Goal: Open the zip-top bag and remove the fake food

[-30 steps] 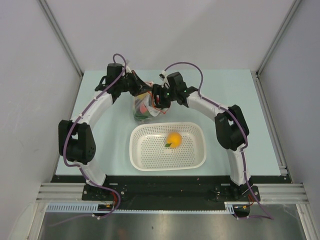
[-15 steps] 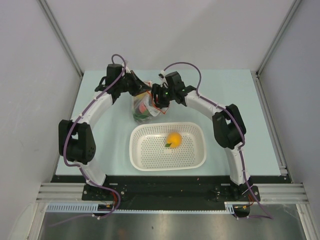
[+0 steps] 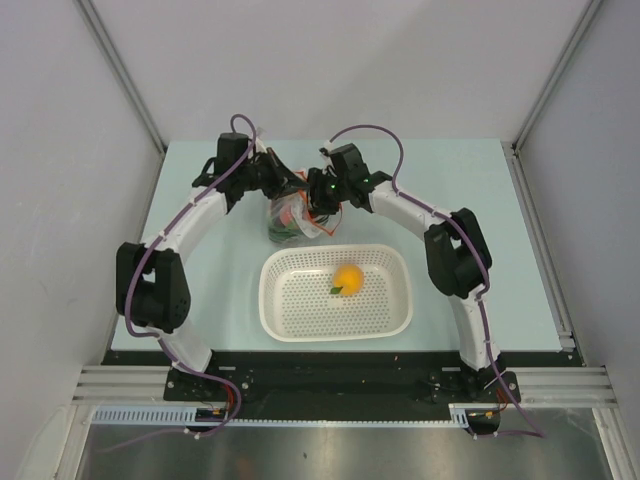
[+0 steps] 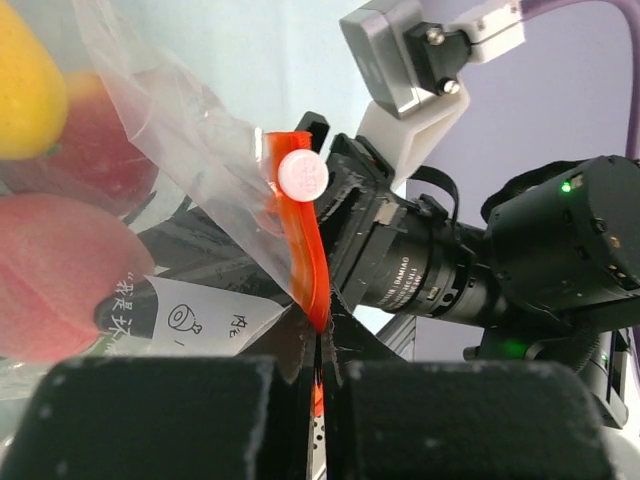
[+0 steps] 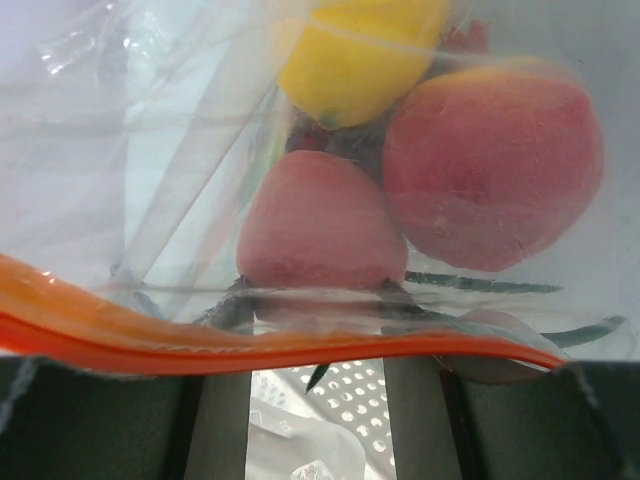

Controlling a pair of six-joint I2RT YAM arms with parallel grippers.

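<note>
The zip-top bag (image 3: pixel 287 217) stands behind the basket, between both grippers. My left gripper (image 3: pixel 281 186) is shut on the bag's red-orange zip strip (image 4: pixel 310 262), which runs up from the closed jaws to a white round tab (image 4: pixel 302 175). My right gripper (image 3: pixel 314 197) is closed on the pink peach; the strip (image 5: pixel 300 345) lies across its two fingers (image 5: pixel 215 410), whose tips show through the plastic. Fake food fills the bag: a yellow piece (image 5: pixel 350 50), a pink peach (image 5: pixel 495 160), a red round fruit (image 5: pixel 320 235) and green stalks (image 5: pixel 480 283). An orange fruit (image 3: pixel 347 277) lies in the basket.
The white perforated basket (image 3: pixel 300 320) sits at the table's middle, just in front of the bag. The right wrist camera and its mount (image 4: pixel 450 270) are close to my left gripper. Side walls and rails (image 3: pixel 540 190) border the pale table.
My left gripper has moved a little right and toward the bag, my right gripper slightly left. The bag's top is drawn narrower between them. The basket and orange have not moved.
</note>
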